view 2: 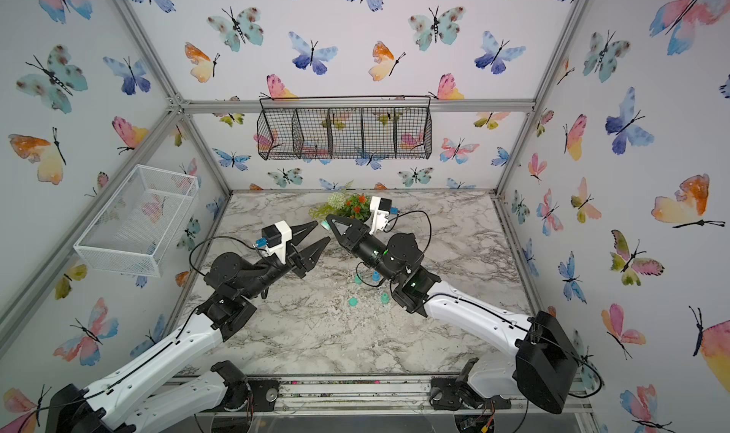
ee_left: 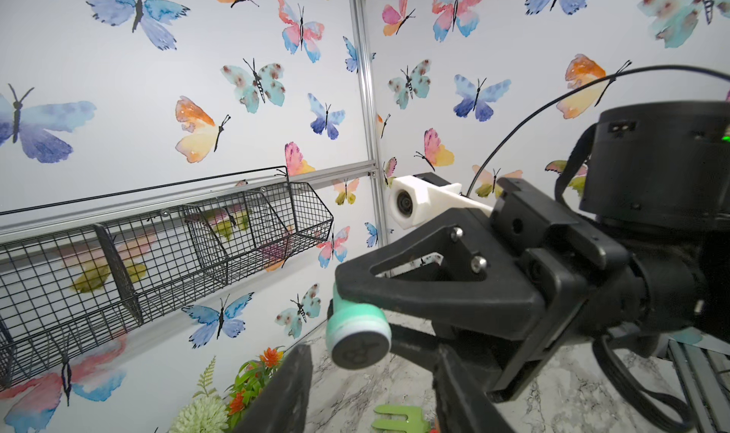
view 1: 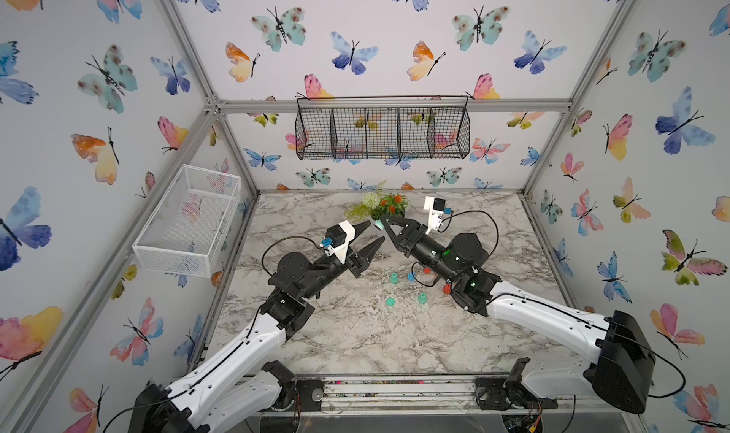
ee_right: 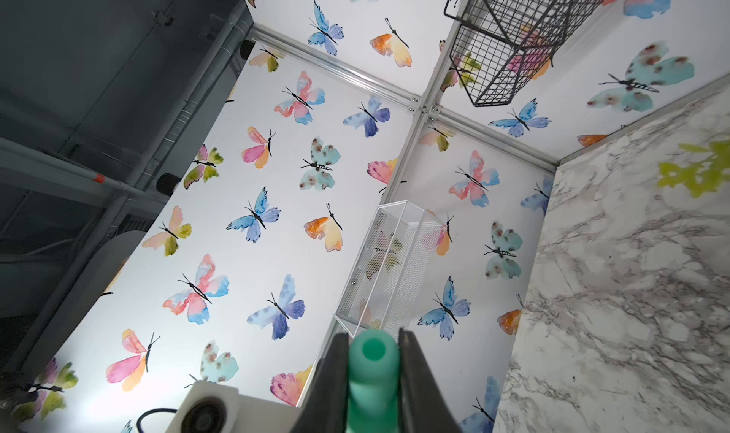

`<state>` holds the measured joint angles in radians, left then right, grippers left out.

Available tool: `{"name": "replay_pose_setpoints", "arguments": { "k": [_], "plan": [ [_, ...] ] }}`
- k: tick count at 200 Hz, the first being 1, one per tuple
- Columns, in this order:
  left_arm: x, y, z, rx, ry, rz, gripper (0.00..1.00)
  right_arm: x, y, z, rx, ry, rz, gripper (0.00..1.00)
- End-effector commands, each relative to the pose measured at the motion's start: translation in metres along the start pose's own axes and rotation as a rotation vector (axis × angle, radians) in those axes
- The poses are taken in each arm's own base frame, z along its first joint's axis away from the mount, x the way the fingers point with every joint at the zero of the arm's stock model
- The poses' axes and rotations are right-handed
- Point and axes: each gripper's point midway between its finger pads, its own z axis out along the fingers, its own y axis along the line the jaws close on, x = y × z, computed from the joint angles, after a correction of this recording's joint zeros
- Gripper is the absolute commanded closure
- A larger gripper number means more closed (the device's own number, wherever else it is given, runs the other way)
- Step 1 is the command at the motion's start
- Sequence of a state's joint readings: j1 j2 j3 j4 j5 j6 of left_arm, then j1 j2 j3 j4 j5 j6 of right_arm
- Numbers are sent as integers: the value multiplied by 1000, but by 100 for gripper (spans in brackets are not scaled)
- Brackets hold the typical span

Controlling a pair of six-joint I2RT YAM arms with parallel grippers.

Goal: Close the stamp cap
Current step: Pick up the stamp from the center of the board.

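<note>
R gripper [view 1: 381, 220] is clamped on the green stamp [view 1: 379, 225], held mid-frame in both top views just below the plant [view 1: 389, 205]; only a sliver shows there. Left wrist view shows its grey end bare. L gripper [view 1: 376, 230] is just beside it, jaws apart, empty. Small pieces [view 1: 390, 301] on the table [view 1: 355, 340], some behind R arm: caps or stamps, can't tell.

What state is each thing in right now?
green stamp: uncapped, face bare, held above the table.
right gripper: shut on the green stamp.
left gripper: open, nothing visible between its fingers.
small stamps: loose on the table, caps unclear.
</note>
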<state>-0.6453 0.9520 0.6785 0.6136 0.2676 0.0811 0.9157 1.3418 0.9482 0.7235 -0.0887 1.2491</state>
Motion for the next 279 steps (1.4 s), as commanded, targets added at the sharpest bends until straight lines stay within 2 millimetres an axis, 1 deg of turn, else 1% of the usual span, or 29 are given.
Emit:
{"name": "replay_pose_setpoints", "arguments": {
  "k": [1,34,56,81,110,135,152,209,243,279],
  "plan": [
    [-16,14,4,-93,-49,42,49,2,23,2,-89,16,20,95],
    [-15,20,6,-136,-51,51,53,6,19,4,-86,31,29,95],
    [-19,21,2,-144,-75,62,53,8,13,4,-70,35,41,95],
    [-24,15,-1,-117,-102,82,50,9,6,5,-41,38,48,95],
    [-27,5,-2,-63,-117,96,50,13,0,8,-31,49,69,95],
    [-26,5,-2,-63,-113,89,52,15,2,10,-45,65,75,95],
    [-25,6,-1,-67,-107,90,54,13,4,9,-50,57,74,95],
    [-14,6,5,-57,-61,74,51,10,14,7,-84,46,62,94],
    [-14,5,7,-47,-58,75,54,10,20,7,-106,53,59,94],
    [-15,5,7,-46,-59,75,59,15,13,10,-88,73,66,94]
  ]
}}
